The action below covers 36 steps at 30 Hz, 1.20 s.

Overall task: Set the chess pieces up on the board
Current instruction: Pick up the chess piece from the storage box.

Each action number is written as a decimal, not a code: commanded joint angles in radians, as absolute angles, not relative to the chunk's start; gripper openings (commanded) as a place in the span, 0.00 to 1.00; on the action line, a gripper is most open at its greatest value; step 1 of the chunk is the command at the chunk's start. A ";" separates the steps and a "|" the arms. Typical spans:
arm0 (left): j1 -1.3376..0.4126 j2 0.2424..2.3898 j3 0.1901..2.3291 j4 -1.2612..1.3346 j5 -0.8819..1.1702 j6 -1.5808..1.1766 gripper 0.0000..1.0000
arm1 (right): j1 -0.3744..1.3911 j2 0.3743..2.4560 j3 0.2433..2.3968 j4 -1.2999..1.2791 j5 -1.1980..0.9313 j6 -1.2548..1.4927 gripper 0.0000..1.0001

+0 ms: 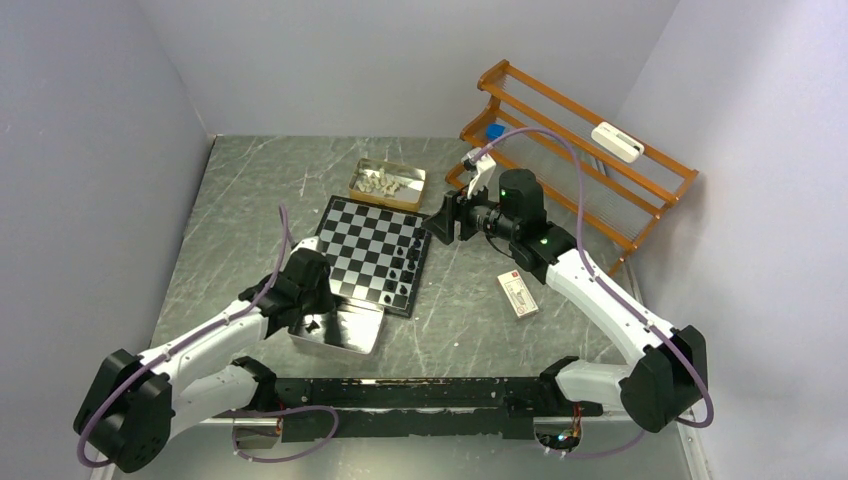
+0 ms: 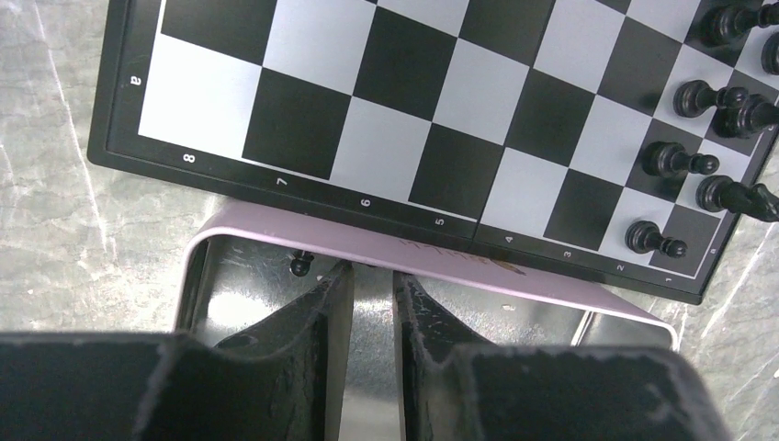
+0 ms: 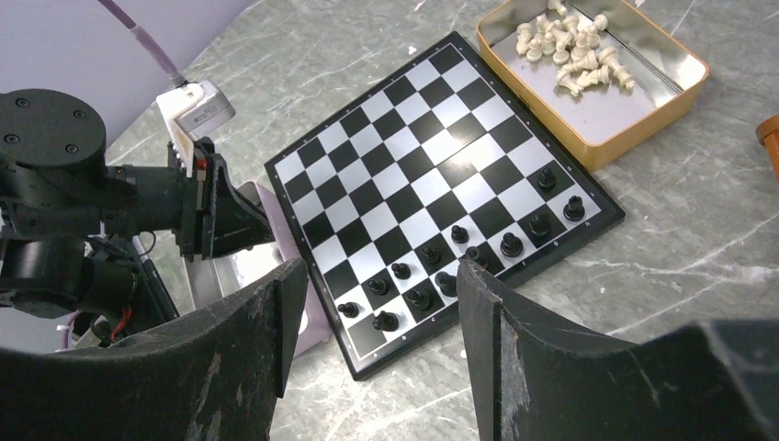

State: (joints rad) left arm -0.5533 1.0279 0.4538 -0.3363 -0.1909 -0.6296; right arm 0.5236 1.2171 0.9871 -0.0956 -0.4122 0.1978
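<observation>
Left hand (image 2: 369, 277), narrowly apart, hangs over the tray (image 2: 257, 226) to reach a black pawn (image 2: 299, 265); right hand (image 3: 381, 269), spread wide, hovers beside the board (image 3: 432, 165).

At the table (image 1: 250, 200) middle, the board (image 1: 365, 245), with chess pieces (image 1: 408, 265) ranked along its 3 o'clock edge. Just off its 12 o'clock corner, a tin (image 1: 385, 203) holding loose pieces (image 1: 385, 182); against its 7 o'clock edge, a tray (image 1: 350, 335). Apart at 4 o'clock, a box (image 1: 518, 296); farther, at 2 o'clock, a rack (image 1: 560, 103)
</observation>
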 commanded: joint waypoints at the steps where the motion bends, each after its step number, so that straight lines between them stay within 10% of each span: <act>1: -0.574 1.008 0.430 -0.277 -0.228 -0.636 0.28 | 0.519 1.197 0.974 -0.083 -0.410 0.183 0.65; 36: -0.646 0.949 0.346 -0.097 -0.309 -0.520 0.29 | 0.519 1.178 0.975 -0.105 -0.402 0.170 0.65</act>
State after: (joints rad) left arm -0.6384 0.9627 0.3481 -0.1818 -0.2955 -0.5392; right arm 0.5236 1.1973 0.9722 -0.1032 -0.4076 0.1822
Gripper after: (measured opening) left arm 0.294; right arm 0.651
